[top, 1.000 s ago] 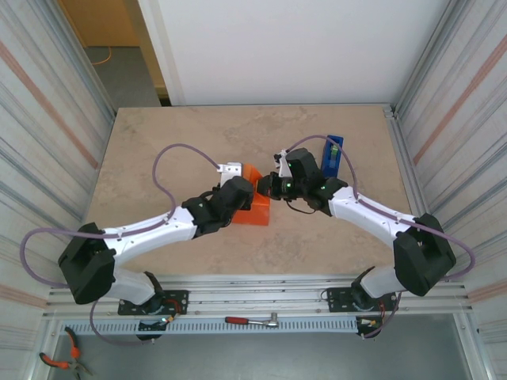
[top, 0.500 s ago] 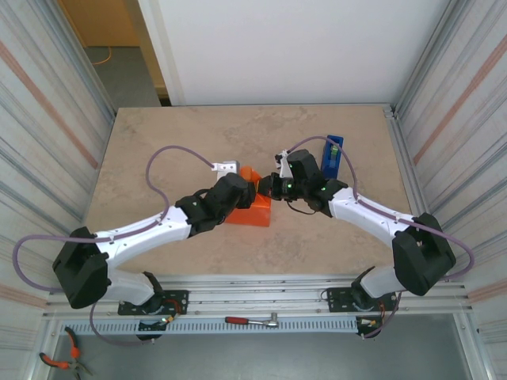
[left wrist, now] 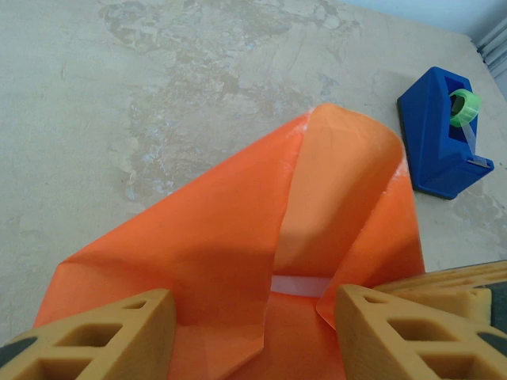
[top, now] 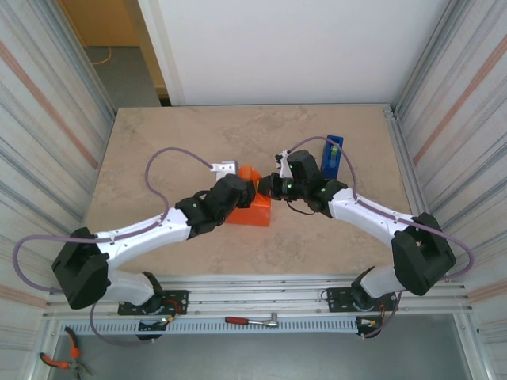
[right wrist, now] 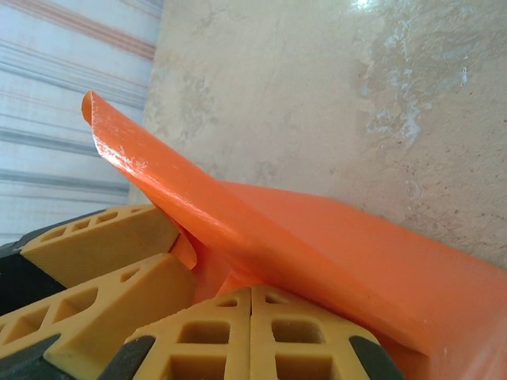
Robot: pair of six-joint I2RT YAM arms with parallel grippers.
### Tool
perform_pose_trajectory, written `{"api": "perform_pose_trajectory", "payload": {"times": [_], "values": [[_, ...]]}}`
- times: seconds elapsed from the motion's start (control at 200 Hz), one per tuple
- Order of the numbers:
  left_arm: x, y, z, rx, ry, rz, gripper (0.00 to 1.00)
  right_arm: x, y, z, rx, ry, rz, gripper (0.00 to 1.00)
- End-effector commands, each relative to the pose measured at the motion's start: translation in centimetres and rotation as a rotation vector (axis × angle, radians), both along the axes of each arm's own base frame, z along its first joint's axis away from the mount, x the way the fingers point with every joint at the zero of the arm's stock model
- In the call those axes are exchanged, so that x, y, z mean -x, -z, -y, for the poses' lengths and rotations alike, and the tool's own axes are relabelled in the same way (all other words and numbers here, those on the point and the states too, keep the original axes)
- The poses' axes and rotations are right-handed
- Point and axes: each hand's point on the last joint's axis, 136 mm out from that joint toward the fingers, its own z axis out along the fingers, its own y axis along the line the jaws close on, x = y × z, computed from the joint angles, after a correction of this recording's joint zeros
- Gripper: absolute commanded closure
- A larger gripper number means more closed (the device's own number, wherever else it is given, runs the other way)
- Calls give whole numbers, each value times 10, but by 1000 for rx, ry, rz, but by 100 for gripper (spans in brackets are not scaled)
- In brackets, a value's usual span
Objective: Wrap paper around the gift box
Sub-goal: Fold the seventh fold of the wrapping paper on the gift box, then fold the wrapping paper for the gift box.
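The orange paper (top: 252,209) lies folded over the gift box at the table's middle. Of the gift box, a thin pale strip (left wrist: 301,285) shows in the gap between two paper flaps; the rest is hidden. My left gripper (left wrist: 253,321) is open, its tan fingers (left wrist: 107,336) spread over the paper on either side of that gap. My right gripper (right wrist: 252,313) is shut, its fingertips pressed together against the foot of a raised paper flap (right wrist: 261,229). From above, the left gripper (top: 238,192) and the right gripper (top: 268,187) meet over the bundle.
A blue tape dispenser (top: 333,155) with a green roll (left wrist: 464,105) stands right of the bundle, behind the right arm. Metal walls close in both table sides. Bare marble table (top: 182,134) stretches behind and to the left.
My left arm has swung its forearm a little leftward and its wrist has edged left over the paper. The right arm and the bundle have stayed still.
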Motion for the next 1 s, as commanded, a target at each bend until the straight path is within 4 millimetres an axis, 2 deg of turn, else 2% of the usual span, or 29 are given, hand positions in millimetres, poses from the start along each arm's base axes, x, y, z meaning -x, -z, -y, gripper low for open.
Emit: {"api": "perform_pose_trajectory", "payload": {"times": [0.0,0.271,0.511,0.611,0.762,0.872,0.997], "values": [[30,67,2,-126,80,-164,46,18,10,-4,0,-45,-51,100],[35,93,-9,-283,74,-169,47,11,-24,-8,-98,-38,-28,100],[41,104,-13,-334,75,-175,48,5,-50,8,-119,1,20,100],[42,105,-12,-338,77,-174,48,5,-50,17,-103,15,24,100],[45,107,-11,-352,82,-172,49,-4,-44,39,-83,71,7,100],[47,109,-12,-369,83,-173,49,-17,-39,56,-72,115,-9,86],[48,113,-13,-384,82,-177,49,-35,-36,69,-63,140,-37,84]]}}
